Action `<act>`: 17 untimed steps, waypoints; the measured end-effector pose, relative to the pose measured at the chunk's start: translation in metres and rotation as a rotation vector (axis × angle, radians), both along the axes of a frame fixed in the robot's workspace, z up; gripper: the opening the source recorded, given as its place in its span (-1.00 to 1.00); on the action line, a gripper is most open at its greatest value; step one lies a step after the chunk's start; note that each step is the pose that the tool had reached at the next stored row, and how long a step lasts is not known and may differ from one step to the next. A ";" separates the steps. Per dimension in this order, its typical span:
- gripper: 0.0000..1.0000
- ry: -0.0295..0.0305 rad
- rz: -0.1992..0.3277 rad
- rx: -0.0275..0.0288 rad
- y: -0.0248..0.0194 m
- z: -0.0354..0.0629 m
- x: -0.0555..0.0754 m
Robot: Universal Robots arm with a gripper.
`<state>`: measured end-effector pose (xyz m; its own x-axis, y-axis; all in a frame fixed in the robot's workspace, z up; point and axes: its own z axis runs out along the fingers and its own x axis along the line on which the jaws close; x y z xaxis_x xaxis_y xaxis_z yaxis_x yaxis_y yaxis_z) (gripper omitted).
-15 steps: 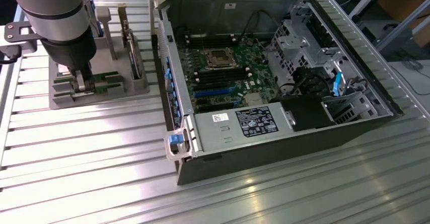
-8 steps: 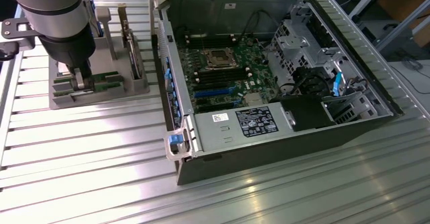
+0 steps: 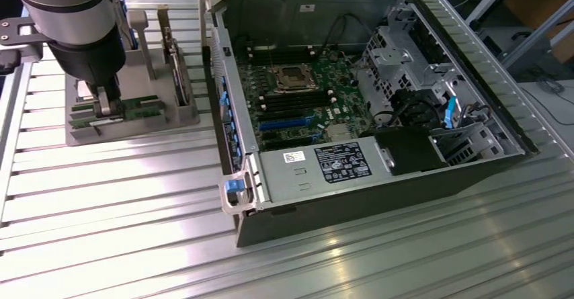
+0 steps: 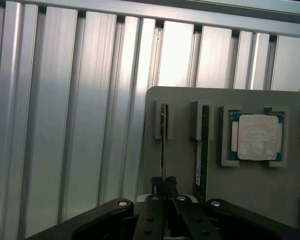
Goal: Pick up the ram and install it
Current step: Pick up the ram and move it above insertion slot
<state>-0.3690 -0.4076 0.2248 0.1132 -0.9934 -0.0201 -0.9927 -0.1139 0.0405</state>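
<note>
- Gripper (image 4: 164, 182): jaws narrow, pinched on the top edge of the ram (image 4: 163, 135).
- Ram: seated on edge in its slot on the grey holder (image 4: 180, 160), which I see at the exterior view's left.
- Neighbours: second stick (image 4: 204, 150) just beside it, then the processor chip (image 4: 255, 136); upright expansion card (image 3: 179, 77) near the arm.
- Ram's axis: long side level, parallel to the second stick.
- Surface: ribbed aluminium table (image 4: 80, 125); open computer case (image 3: 359, 205) well apart, motherboard (image 3: 305, 91) exposed.
</note>
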 end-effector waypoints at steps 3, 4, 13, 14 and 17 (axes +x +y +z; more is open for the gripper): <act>-0.76 -0.0001 0.000 0.0000 0.0000 0.0039 0.000; -0.76 0.0000 0.000 0.0000 0.0000 0.0050 0.000; -0.76 -0.0001 0.000 0.0000 0.0000 0.0087 0.000; -0.76 -0.0001 0.000 0.0000 0.0000 0.0089 0.000; -0.76 -0.0001 0.000 0.0000 0.0000 0.0096 0.000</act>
